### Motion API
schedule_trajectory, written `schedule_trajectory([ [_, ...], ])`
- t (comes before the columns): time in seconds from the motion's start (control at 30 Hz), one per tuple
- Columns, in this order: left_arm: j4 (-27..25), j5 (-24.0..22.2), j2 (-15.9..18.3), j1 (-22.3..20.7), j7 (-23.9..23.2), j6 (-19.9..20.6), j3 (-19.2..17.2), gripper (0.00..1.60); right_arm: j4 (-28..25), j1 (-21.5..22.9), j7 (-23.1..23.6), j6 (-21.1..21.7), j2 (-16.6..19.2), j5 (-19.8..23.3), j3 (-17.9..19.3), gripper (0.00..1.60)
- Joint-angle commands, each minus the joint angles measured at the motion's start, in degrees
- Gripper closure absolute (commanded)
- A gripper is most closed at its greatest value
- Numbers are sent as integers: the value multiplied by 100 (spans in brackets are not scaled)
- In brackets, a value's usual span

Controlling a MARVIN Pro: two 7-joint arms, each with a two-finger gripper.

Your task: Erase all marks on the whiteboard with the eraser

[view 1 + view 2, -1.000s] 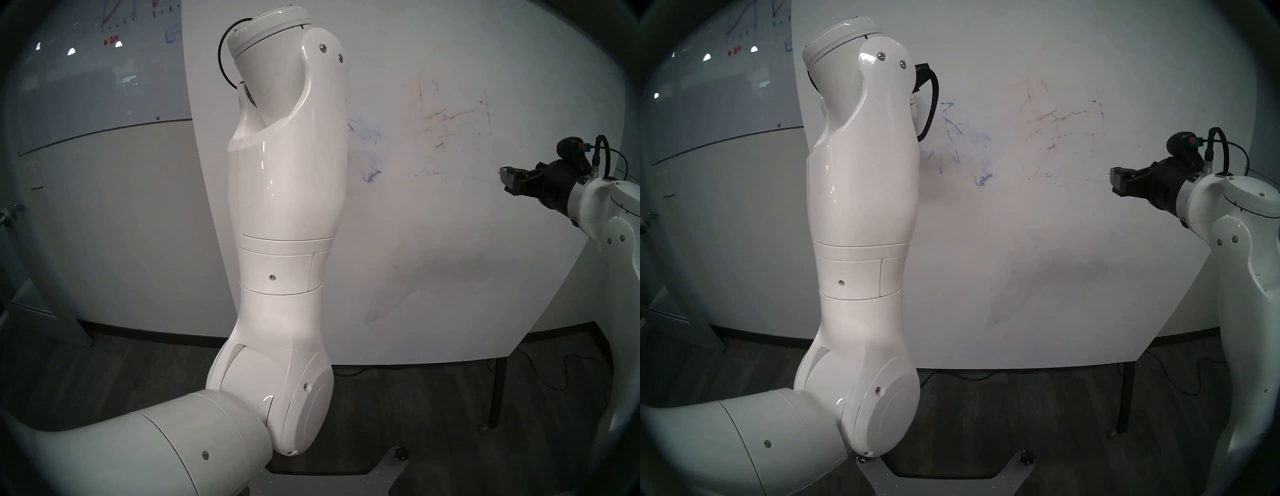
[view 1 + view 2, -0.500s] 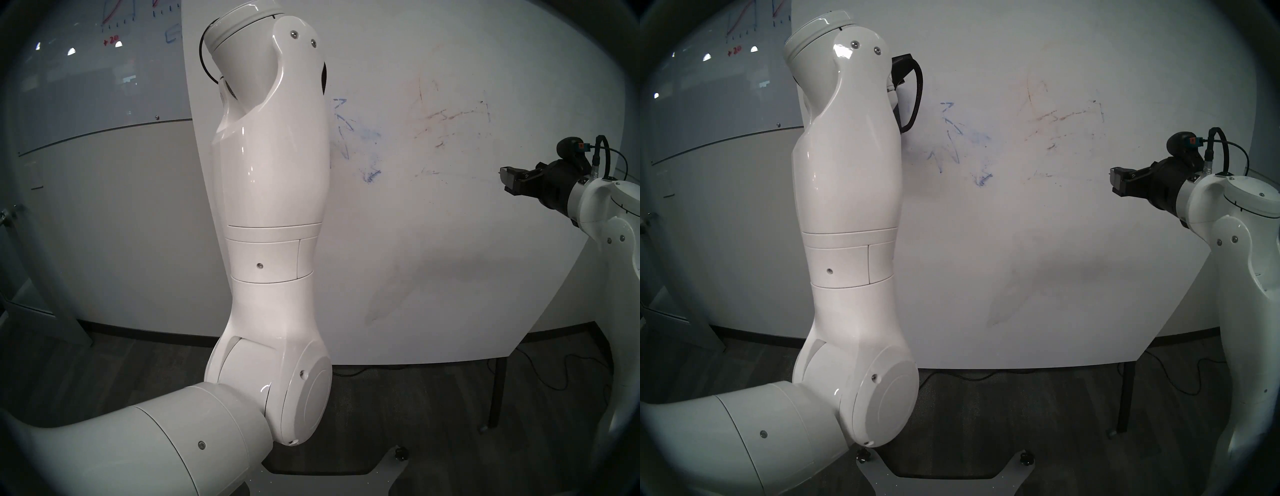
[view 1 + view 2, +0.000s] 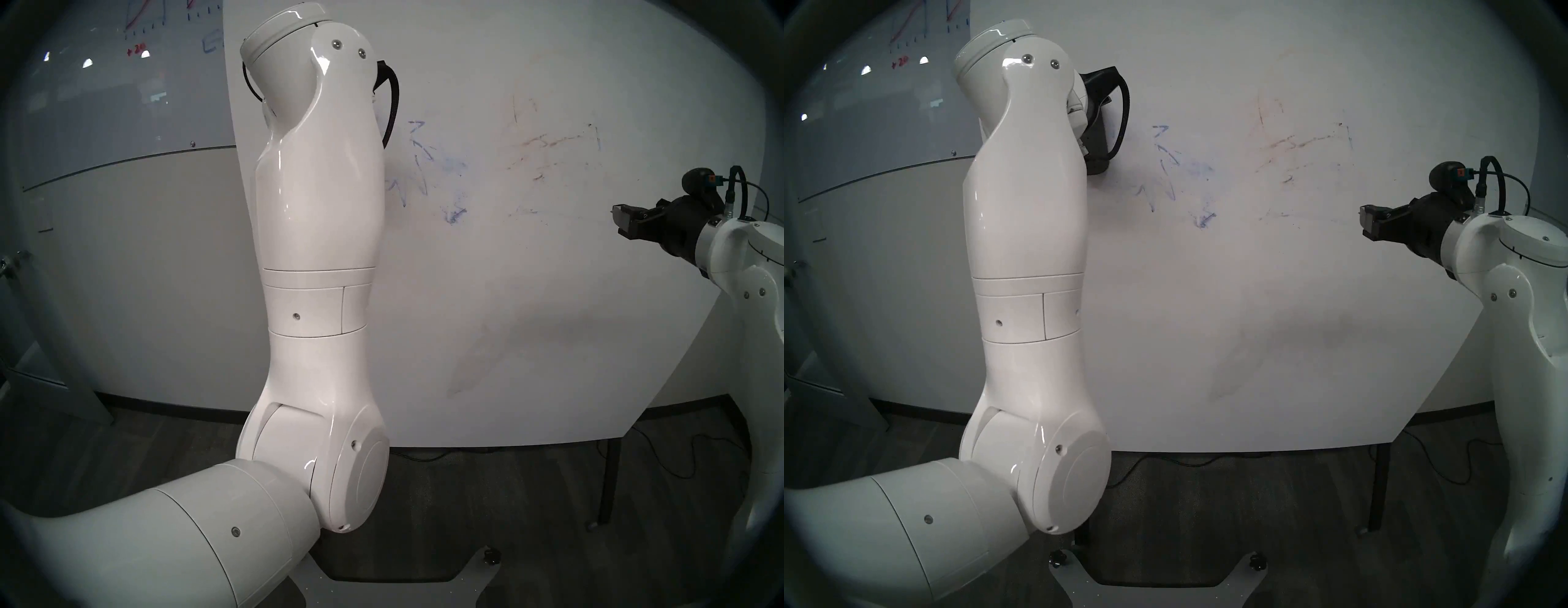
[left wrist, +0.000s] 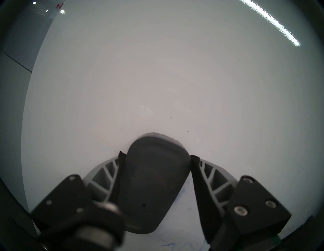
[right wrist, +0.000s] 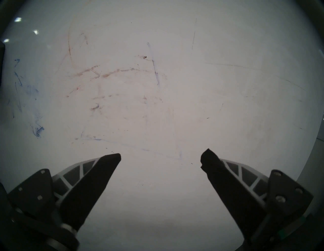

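At the far left, behind everything, hangs a glossy grey glass board (image 3: 110, 85) with red and blue graph scribbles. Beside it stands the whiteboard (image 3: 551, 297), a large glossy white panel filling most of the head views. The left arm (image 3: 322, 237) rises in front of the whiteboard's left part, its wrist bent toward the panel. The left claw (image 4: 155, 158) is clenched on the eraser (image 4: 150, 184), a dark grey oblong pad gripped by its two long sides, its face laid flat against the whiteboard at upper left. In the head views the arm hides the eraser almost wholly. Just right of the arm lie the marks (image 3: 424, 170): thin blue spiky lines and a blue smudge, with a darker blue blot lower down. Further right, faint brownish streaks (image 5: 105, 75) cross the panel, with a few thin blue strokes among them. At the far right the right claw (image 5: 160, 160) points at the whiteboard, released and holding nothing, its tips apart from the panel.
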Motion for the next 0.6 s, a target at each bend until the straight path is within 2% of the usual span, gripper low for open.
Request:
schedule_trajectory([
  [0.0, 114, -370, 45, -213, 196, 4, 216, 160, -26, 49, 6, -39, 24, -13, 16, 0],
  [0.57, 465, -867, 100, -263, 328, 4, 514, 160, -26, 49, 6, -40, 24, -14, 15, 0],
])
